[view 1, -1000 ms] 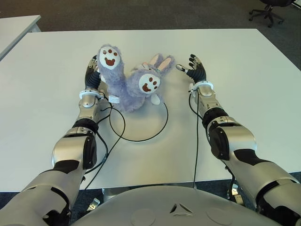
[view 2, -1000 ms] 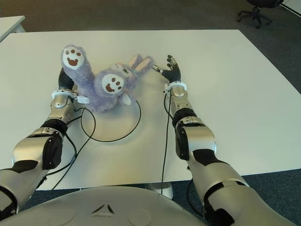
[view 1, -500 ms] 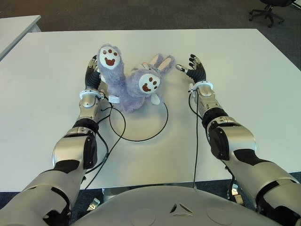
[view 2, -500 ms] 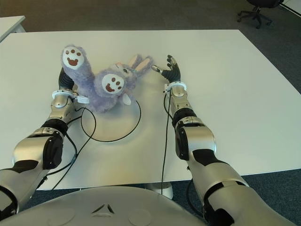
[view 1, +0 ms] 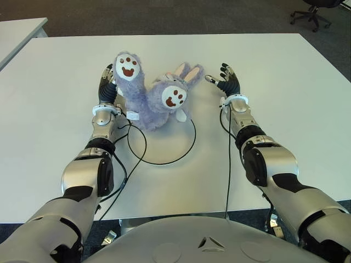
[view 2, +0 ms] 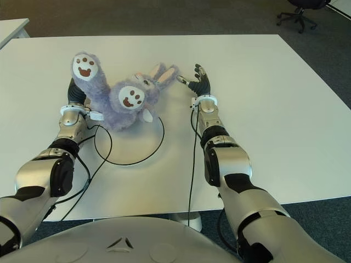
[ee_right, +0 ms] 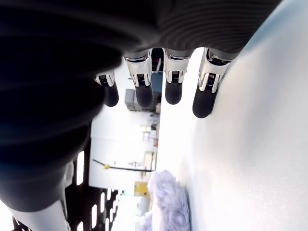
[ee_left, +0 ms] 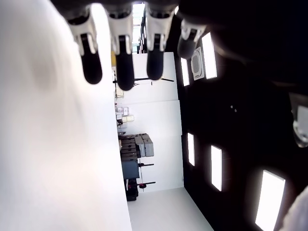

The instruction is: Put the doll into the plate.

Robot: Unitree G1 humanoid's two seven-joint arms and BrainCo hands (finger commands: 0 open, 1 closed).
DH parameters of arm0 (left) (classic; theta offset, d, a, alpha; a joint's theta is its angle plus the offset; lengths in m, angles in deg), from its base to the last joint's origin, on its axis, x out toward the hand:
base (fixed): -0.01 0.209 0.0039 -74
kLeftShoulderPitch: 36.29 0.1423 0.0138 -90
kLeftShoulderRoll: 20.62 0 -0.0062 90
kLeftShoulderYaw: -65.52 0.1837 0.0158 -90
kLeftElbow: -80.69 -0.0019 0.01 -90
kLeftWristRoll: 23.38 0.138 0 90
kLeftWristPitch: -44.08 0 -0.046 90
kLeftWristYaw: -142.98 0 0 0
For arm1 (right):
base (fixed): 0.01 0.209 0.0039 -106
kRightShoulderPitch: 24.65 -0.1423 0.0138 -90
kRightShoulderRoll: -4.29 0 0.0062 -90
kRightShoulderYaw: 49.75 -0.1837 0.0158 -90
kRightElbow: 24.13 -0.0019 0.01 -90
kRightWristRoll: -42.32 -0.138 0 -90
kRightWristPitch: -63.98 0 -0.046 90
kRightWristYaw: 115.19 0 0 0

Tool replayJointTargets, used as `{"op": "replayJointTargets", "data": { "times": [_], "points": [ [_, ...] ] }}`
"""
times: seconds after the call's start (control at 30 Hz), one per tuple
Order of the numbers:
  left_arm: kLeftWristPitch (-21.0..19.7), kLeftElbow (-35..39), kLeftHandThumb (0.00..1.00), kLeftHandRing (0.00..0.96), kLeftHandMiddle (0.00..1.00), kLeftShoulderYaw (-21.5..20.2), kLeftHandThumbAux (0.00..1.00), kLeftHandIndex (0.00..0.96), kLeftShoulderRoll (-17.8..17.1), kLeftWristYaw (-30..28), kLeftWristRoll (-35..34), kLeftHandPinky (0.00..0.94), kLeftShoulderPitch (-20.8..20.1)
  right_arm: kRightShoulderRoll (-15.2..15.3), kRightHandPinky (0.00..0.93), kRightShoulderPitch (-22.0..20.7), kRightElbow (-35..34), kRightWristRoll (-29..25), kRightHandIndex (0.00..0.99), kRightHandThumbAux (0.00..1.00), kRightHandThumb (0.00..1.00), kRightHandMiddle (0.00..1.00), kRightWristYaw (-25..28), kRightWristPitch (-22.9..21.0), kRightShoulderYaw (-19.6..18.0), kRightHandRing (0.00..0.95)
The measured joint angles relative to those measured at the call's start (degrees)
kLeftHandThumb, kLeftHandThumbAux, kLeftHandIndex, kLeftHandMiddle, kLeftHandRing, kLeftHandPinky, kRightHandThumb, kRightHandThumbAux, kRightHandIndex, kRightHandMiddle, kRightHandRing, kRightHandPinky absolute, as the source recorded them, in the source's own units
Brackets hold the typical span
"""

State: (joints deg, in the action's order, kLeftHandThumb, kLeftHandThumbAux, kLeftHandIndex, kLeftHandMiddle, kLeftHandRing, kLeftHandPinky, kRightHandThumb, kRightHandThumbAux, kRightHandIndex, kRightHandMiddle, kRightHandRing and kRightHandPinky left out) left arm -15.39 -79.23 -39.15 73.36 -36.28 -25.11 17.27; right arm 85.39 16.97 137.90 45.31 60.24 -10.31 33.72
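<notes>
I judge the doll (view 1: 156, 98) soft, light and floppy, best scooped at its body between my left robot hand (view 1: 107, 85) and right robot hand (view 1: 227, 82), both spread and empty, beside the plate (view 1: 189, 148).

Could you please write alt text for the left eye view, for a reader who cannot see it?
A purple plush doll lies at the far edge of a black-rimmed round plate on a white table. The left hand is beside the doll's left, and the right hand, open, to its right.
</notes>
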Motion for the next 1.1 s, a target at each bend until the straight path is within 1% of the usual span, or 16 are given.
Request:
{"op": "replayJointTargets", "data": {
  "times": [0.13,0.23,0.37,0.43,0.47,0.63,0.77,0.8,0.97,1.03,1.1],
  "points": [
    [0.09,0.00,0.000,0.192,0.172,-0.03,0.399,0.015,0.00,0.00,-0.02,0.182,0.01,-0.03,0.106,0.00,0.00,-0.01,0.073,0.778,0.160,0.092,-0.01,0.01,-0.06,0.080],
    [0.09,0.00,0.000,0.188,0.171,-0.03,0.402,0.011,0.01,0.00,-0.02,0.167,0.00,-0.06,0.115,0.00,0.00,-0.06,0.094,0.775,0.191,0.116,-0.01,0.03,-0.18,0.102],
    [0.09,0.00,0.000,0.190,0.170,-0.05,0.401,0.004,0.01,0.00,-0.03,0.176,-0.02,-0.16,0.125,0.03,0.00,-0.16,0.101,0.771,0.200,0.131,0.00,0.16,-0.47,0.115],
    [0.09,0.00,0.000,0.191,0.170,-0.07,0.399,0.001,0.01,0.00,-0.03,0.164,-0.02,-0.23,0.141,0.09,0.00,-0.18,0.104,0.768,0.202,0.138,0.00,0.34,-0.65,0.123],
    [0.09,0.00,0.000,0.189,0.172,-0.09,0.400,0.000,0.02,0.00,-0.03,0.139,-0.01,-0.25,0.150,0.12,0.00,-0.19,0.105,0.765,0.202,0.150,0.00,0.42,-0.78,0.136],
    [0.13,0.00,0.000,0.185,0.178,-0.15,0.406,0.001,0.04,0.00,-0.02,0.122,0.03,-0.35,0.149,0.26,0.00,-0.17,0.110,0.758,0.203,0.164,-0.23,0.80,-1.16,0.149],
    [0.15,0.00,0.000,0.186,0.177,0.00,0.417,0.001,0.03,0.49,0.12,0.118,0.07,-0.57,0.157,0.62,0.00,-0.25,0.115,0.754,0.231,0.170,-0.67,1.81,-1.40,0.153],
    [0.15,0.00,0.000,0.184,0.174,0.02,0.427,0.000,0.03,0.68,0.13,0.111,0.09,-0.65,0.160,0.70,-0.01,-0.31,0.117,0.755,0.252,0.172,-0.77,2.06,-1.49,0.155],
    [0.15,-0.01,0.000,0.184,0.169,0.07,0.443,0.000,-0.07,1.09,0.20,0.102,0.13,-1.45,0.161,1.42,-0.01,-1.21,0.119,0.762,0.286,0.173,-0.83,4.31,-2.98,0.156],
    [0.15,-0.01,0.000,0.186,0.169,0.07,0.450,0.000,-0.09,1.09,0.18,0.113,0.14,-1.75,0.171,1.73,-0.02,-1.43,0.119,0.767,0.294,0.178,-0.73,5.26,-3.61,0.162],
    [0.22,-0.02,0.000,0.191,0.171,0.04,0.454,0.000,-0.08,1.09,0.15,0.147,0.15,-1.89,0.174,2.07,-0.03,-1.56,0.120,0.769,0.297,0.181,-0.55,6.17,-4.01,0.166]
  ]
}}
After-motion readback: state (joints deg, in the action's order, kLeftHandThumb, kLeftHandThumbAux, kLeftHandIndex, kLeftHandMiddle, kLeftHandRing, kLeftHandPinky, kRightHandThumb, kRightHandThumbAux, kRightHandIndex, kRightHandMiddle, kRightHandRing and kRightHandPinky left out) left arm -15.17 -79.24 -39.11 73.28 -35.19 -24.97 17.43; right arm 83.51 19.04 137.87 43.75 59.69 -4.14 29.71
